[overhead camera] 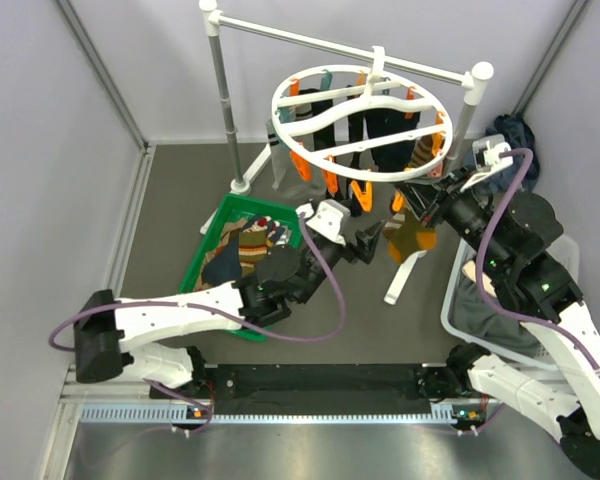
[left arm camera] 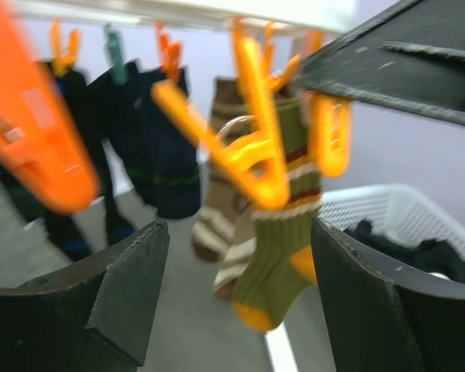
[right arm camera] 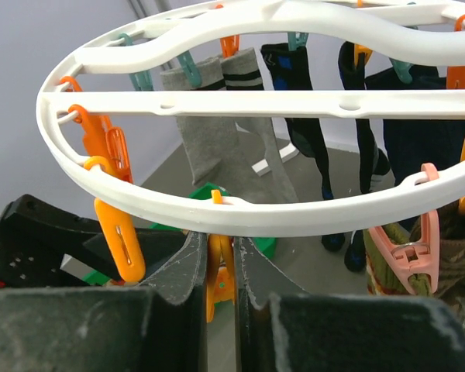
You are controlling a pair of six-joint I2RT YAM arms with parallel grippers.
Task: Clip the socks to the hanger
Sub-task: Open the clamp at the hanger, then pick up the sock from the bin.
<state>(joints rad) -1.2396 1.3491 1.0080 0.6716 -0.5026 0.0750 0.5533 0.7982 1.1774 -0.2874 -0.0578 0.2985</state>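
In the right wrist view the right pincer sits closest. Its two black, scuffed fingers are drawn narrow onto an orange clip that hangs from the near rim of the hanger. The hanger is a smooth white plastic ring with curved crossbars, and it hangs from the rail stand above the desk. A grey sock with black bands and dark navy socks dangle from clips on its far side.

In the left wrist view the left pincer is spread wide and holds nothing. Beyond its matte black fingers hangs a blurred orange peg. Behind the peg is a ribbed olive sock with a mustard toe, and beside that a brown striped sock.

The green basket lies on the desk under the left arm. It holds loose socks, brown patterned and dark ones heaped together. The white lattice basket stands by the right arm with a bundle of dark cloth in it.
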